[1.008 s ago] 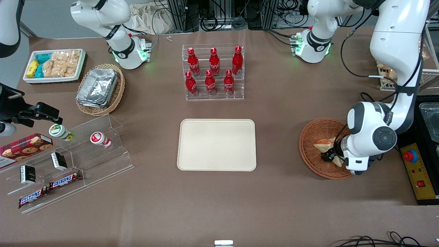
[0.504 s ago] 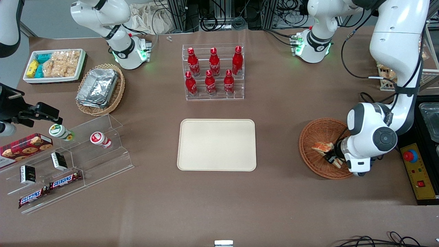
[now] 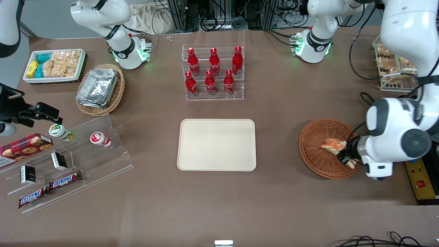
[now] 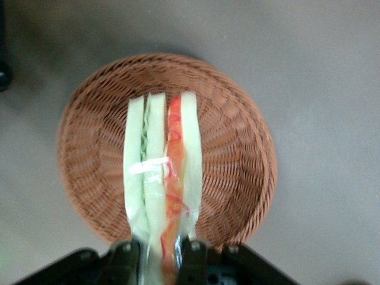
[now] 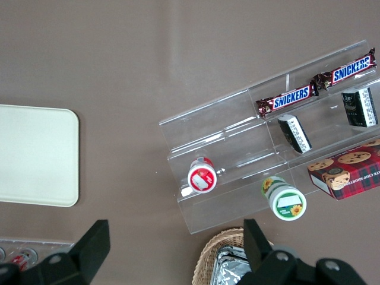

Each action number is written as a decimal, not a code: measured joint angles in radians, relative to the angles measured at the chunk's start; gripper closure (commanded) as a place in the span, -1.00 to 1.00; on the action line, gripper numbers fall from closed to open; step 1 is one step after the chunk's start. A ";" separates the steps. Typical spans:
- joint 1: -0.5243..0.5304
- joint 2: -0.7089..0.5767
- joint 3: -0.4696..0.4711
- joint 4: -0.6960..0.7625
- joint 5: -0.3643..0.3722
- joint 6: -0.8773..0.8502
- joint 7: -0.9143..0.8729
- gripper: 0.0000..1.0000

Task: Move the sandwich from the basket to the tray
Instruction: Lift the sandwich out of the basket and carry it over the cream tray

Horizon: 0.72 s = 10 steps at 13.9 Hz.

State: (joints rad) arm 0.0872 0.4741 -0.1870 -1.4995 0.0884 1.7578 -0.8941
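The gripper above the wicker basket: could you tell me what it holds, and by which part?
The gripper is shut on the sandwich, pinching one end of the wedge, above the basket.

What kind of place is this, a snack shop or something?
Probably a robot lab staged as a snack counter: red cola bottles on a clear rack, cables along the table's edge, and the gripper holding a white-bread sandwich over the reddish-brown wicker basket.

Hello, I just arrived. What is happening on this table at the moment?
The left arm's gripper is shut on the sandwich, holding it in the air above the round basket. The wrist view shows the sandwich clamped between the fingers with the basket below it. The cream tray at the table's middle has nothing on it yet.
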 measured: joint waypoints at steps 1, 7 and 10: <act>0.000 -0.009 -0.019 0.044 0.000 -0.070 0.031 1.00; -0.002 -0.124 -0.114 0.113 -0.107 -0.190 0.161 1.00; -0.010 -0.115 -0.249 0.084 -0.113 -0.154 0.168 1.00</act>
State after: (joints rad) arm 0.0773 0.3591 -0.4365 -1.4150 -0.0241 1.6034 -0.7265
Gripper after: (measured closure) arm 0.806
